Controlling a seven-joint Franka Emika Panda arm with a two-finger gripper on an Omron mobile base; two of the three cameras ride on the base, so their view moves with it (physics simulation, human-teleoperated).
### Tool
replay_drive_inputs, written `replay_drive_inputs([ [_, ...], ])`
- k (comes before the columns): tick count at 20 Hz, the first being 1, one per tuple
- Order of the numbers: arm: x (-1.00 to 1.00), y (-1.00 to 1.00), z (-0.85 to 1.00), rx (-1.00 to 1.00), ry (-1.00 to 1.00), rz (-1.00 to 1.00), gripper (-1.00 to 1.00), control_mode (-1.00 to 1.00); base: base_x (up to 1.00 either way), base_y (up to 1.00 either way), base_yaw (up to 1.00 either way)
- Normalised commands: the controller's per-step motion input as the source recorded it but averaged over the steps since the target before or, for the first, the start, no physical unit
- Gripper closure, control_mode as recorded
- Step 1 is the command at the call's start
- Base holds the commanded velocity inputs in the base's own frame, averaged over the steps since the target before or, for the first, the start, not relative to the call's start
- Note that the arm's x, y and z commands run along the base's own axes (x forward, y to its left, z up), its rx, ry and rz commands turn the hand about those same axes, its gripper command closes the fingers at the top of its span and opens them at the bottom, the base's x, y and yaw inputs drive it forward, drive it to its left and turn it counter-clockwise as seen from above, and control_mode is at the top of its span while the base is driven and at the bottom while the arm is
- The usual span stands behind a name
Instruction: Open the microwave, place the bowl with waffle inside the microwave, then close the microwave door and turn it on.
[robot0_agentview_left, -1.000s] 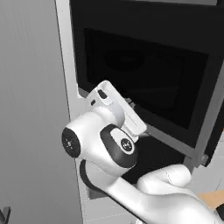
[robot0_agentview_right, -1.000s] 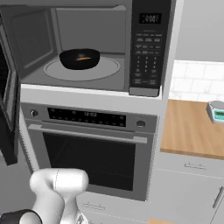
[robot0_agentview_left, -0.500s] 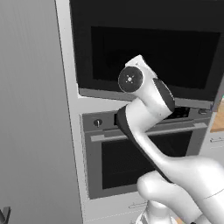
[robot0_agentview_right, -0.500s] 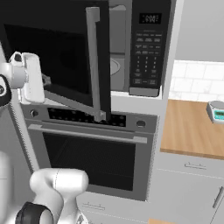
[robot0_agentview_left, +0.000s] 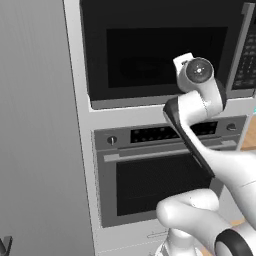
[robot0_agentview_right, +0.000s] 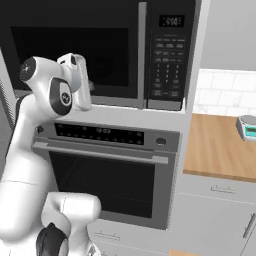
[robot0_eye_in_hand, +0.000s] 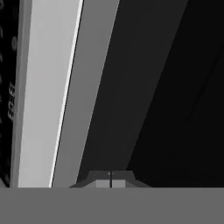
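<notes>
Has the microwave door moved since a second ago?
Yes. The microwave door has swung from wide open to shut, its handle now lying flush beside the keypad strip.

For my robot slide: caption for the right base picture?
Robot's shut gripper pressing the closed microwave door above the oven.

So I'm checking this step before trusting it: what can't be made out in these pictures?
- Inside the large black built-in microwave: its dark-windowed door is shut, so both base views hide whatever sits within.
- Black keypad strip: labels too small in the right base view; cut by the edge in the left.
- Claw: shut; whether it touches the door is unclear.
</notes>
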Motion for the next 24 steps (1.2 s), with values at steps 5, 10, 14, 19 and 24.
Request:
replay_drive_inputs([
  [5, 1.00, -0.67, -0.08, 0.12, 0.10, 0.11, 1.00, -1.00, 0.00, 0.00, 0.00],
  [10, -0.14, -0.79, 0.03, 0.14, 0.00, 0.18, 1.00, -1.00, 0.00, 0.00, 0.00],
  [14, -1.00, -1.00, 0.05, 0.27, -0.16, 0.20, 1.00, -1.00, 0.00, 0.00, 0.00],
  [19, -0.47, -1.00, 0.00, 0.22, -0.04, 0.02, 1.00, -1.00, 0.00, 0.00, 0.00],
  [24, -0.04, -1.00, -0.02, 0.08, 0.01, 0.00, 1.00, -1.00, 0.00, 0.00, 0.00],
])
